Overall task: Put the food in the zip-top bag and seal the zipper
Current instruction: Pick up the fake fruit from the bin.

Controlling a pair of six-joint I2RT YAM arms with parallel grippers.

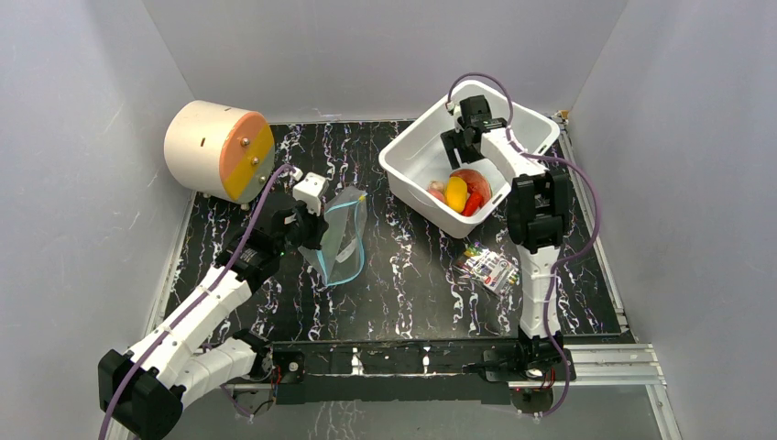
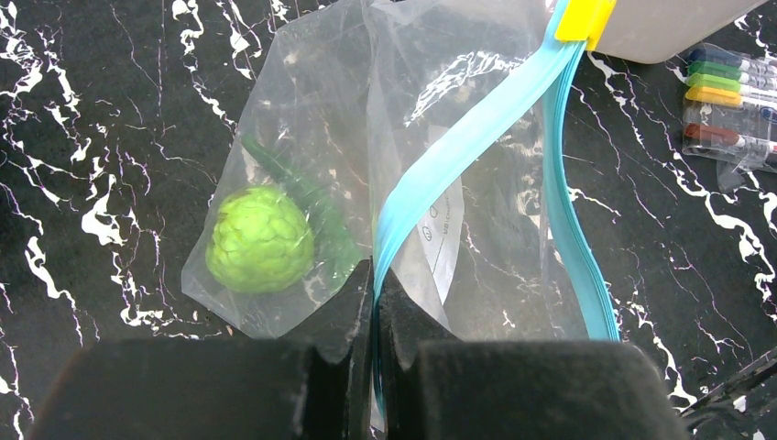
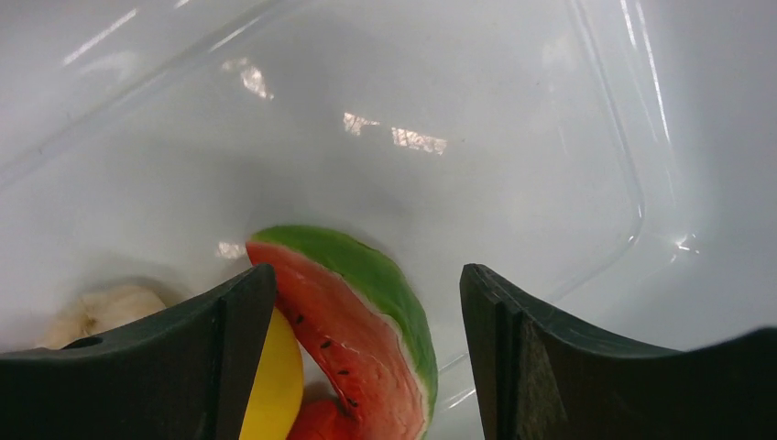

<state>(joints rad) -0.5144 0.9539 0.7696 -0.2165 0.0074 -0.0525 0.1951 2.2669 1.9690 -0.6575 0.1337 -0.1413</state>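
The clear zip-top bag [image 1: 341,240] stands up at centre left, its mouth open. My left gripper [image 1: 311,223] is shut on the blue-teal zipper [image 2: 458,151] strip of one mouth edge [image 2: 376,302]. A green toy vegetable [image 2: 259,240] lies inside the bag. My right gripper [image 1: 467,137] is open inside the white bin [image 1: 412,151], above the food: a watermelon slice [image 3: 353,321] sits between its fingers, with a yellow fruit [image 3: 275,390], a red piece [image 3: 316,422] and a pale piece [image 3: 105,312] beside it. The yellow fruit [image 1: 455,192] and red piece [image 1: 475,200] show in the top view.
A flat colourful printed packet [image 1: 488,267] lies on the black marbled table right of centre; it also shows in the left wrist view [image 2: 733,101]. A large cream and orange cylinder [image 1: 220,149] lies at the back left. Grey walls enclose the table.
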